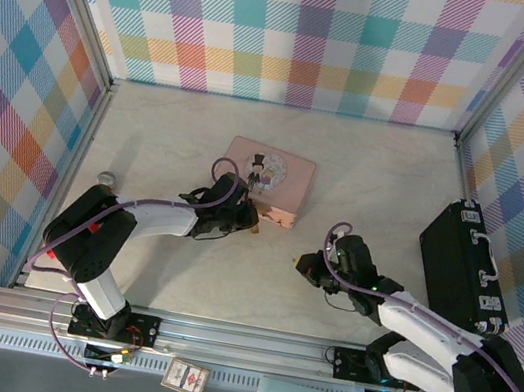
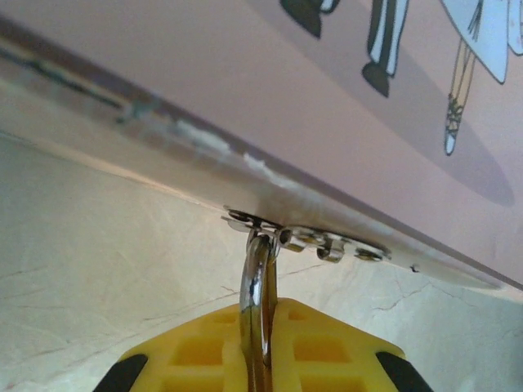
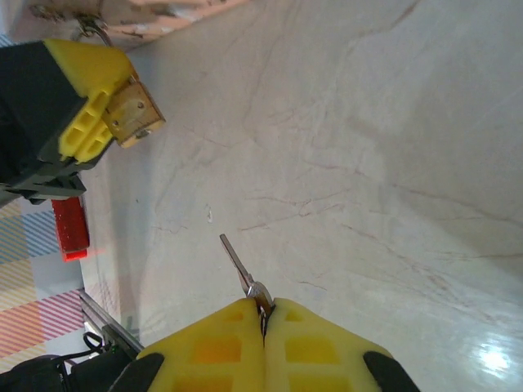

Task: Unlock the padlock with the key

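Note:
The pink tin (image 1: pixel 271 172) lies at the table's middle. In the left wrist view its metal hasp (image 2: pixel 306 237) holds the padlock's silvery shackle (image 2: pixel 255 282). My left gripper (image 2: pixel 263 317) is shut on the padlock right under the tin's front edge. From the right wrist view, the brass padlock body (image 3: pixel 131 116) shows between the left gripper's yellow fingers (image 3: pixel 86 122). My right gripper (image 3: pixel 263 309) is shut on the thin grey key (image 3: pixel 239 265), whose blade points up and left toward the padlock, well apart from it. Seen from above, the right gripper (image 1: pixel 307 266) hovers right of the left gripper (image 1: pixel 246 219).
A black case (image 1: pixel 463 264) lies along the right wall. A small silver object (image 1: pixel 103 175) sits by the left wall. A red object (image 3: pixel 69 229) shows near the left arm. Plaid walls enclose the table on three sides. Bare tabletop separates the two grippers.

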Controlling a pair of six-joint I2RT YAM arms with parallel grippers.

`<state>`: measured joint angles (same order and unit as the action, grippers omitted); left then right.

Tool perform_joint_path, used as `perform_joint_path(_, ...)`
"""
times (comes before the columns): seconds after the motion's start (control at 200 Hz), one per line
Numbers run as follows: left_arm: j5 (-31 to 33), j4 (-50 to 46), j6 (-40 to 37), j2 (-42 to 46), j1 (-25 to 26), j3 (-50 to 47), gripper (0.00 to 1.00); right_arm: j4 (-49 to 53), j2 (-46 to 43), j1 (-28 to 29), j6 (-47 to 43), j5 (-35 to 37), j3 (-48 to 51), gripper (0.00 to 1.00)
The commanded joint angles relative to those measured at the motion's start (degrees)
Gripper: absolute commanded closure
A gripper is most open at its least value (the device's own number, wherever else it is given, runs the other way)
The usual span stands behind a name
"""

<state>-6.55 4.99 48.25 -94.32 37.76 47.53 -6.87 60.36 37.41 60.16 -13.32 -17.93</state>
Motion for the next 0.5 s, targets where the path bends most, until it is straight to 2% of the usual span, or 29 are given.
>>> perform_joint_path(0.0,-0.1,2.8,2.9,-0.7,0.9,1.9,1.00,-13.4,3.6,0.6,7.0,-1.9,2.6,1.00)
perform_joint_path(0.495,0.5,11.2,11.9,-0.9,3.8,-0.4,1.00,-33.9,12.5,1.4,20.3,-1.8,4.9,1.00)
